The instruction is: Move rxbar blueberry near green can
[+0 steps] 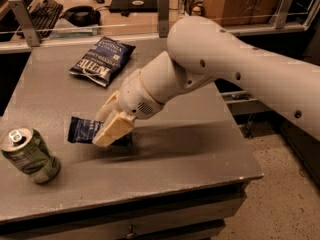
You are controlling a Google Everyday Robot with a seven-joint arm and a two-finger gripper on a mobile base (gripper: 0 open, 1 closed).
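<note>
I'm driving from afar in what looks like an office set up as a robot lab. Behind the grey table (200,159) runs a wooden desk (135,23) carrying a black keyboard (44,11) and a dark flat device (132,3), possibly a closed laptop. Metal posts (163,11) carry a low clear barrier between desk and table, the sort of guard a test cell has. The floor (285,194) is hard and speckled. My gripper (107,134) sits low over the table's left half, fingers opening to let go of the rxbar blueberry (82,129).
</note>
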